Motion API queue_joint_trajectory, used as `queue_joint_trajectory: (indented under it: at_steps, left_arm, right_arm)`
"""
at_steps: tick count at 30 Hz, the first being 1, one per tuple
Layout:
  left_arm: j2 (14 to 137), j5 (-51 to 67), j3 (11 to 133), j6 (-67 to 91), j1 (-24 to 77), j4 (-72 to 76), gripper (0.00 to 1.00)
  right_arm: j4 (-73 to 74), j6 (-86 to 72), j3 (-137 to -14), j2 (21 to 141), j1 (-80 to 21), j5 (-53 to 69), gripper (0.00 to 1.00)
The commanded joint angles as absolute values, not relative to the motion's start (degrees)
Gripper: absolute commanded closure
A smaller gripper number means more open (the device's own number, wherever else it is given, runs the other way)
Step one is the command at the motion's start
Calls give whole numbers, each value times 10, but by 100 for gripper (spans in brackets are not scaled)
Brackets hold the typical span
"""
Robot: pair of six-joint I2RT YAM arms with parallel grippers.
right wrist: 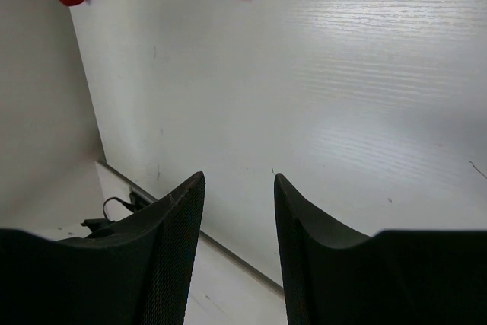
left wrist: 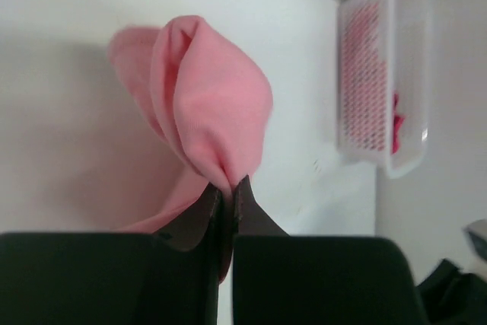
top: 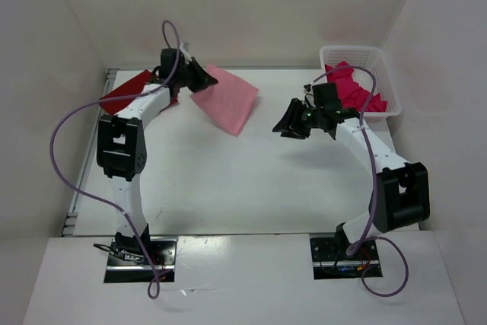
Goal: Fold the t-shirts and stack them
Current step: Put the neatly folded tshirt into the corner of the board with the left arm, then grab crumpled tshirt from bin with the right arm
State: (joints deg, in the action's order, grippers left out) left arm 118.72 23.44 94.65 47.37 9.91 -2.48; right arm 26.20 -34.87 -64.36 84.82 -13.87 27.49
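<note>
The left tool (left wrist: 228, 195) fills the bottom of its own wrist view. Its 2 dark fingers are pressed together on a pinch of the light pink t-shirt (left wrist: 213, 104), and the cloth bulges out in a rounded fold just beyond the tips.

From above, this tool is a little left of centre, toward the far side of the worktop (top: 228, 188). The pink cloth spreads from it as a flat, roughly 4-sided sheet, with its lowest corner pointing toward the middle of the worktop. Whether that corner touches the surface cannot be told.

The dark red t-shirt (top: 122, 90) lies behind the left arm in the far-left corner. Its outer edge is close to the worktop's left rim and the arm partly hides it.

The right tool (right wrist: 240, 180) is above the right-centre of the worktop with its 2 fingers apart and nothing between them. Mostly bare white surface shows beyond their tips. It points left toward the pink sheet and is well apart from it.

Just behind the right tool, the white mesh basket (top: 380, 57) sits in the far-right corner close to the right wall. The crimson-magenta t-shirt (top: 354, 90) is bunched inside it and stays within its near rim.

A broad stretch of bare worktop runs between the 2 arms, from the pink sheet to the near edge. White walls close in the left, far and right sides.
</note>
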Motion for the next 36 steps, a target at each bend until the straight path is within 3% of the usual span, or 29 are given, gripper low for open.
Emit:
queue_joint_trajectory:
  at_steps: [1, 5, 7, 9, 10, 12, 16, 18, 22, 27, 29, 30, 31, 34, 35, 36]
  left_arm:
    - [1132, 246, 1011, 480, 21, -39, 100]
    - [1088, 252, 992, 486, -70, -33, 100]
    - [1050, 234, 920, 491, -131, -10, 91]
    - [1022, 197, 858, 503, -169, 10, 68]
    - [995, 186, 779, 511, -188, 46, 31]
    - [977, 177, 720, 531, -230, 57, 0]
    - [920, 187, 637, 526, -238, 40, 0]
    - [872, 187, 586, 532, -238, 34, 0]
    - [812, 209, 547, 513, -228, -10, 0]
    - [741, 238, 519, 442, -159, -83, 0]
    - [723, 238, 503, 437, -125, -90, 6]
    - [709, 245, 485, 437, -87, -97, 20]
    - [703, 245, 476, 437, -65, -97, 27]
    - [683, 250, 440, 451, 10, -97, 37]
    - [675, 250, 432, 456, 26, -91, 37]
    - [675, 250, 424, 456, 41, -91, 37]
  right_arm:
    - [257, -344, -633, 834, -132, 281, 53]
    - [257, -333, -633, 840, -132, 292, 53]
    - [257, -333, -633, 847, -132, 307, 53]
    - [257, -328, -633, 859, -132, 319, 53]
    - [257, -328, -633, 860, -132, 319, 53]
    - [264, -323, -633, 866, -132, 309, 53]
    - [275, -316, -643, 871, -132, 284, 53]
    - [280, -316, -664, 878, -132, 270, 58]
    - [286, -330, -710, 896, -132, 207, 82]
    - [326, -319, -816, 958, -87, 124, 92]
    - [326, -314, -844, 976, -60, 88, 95]
    - [317, -314, -870, 983, -28, 80, 95]
    - [312, -314, -884, 1001, -12, 71, 95]
    - [312, -308, -955, 1059, 38, 6, 92]
    - [312, -302, -974, 1076, 45, -43, 88]
    - [317, -291, -1009, 1091, 52, -59, 74]
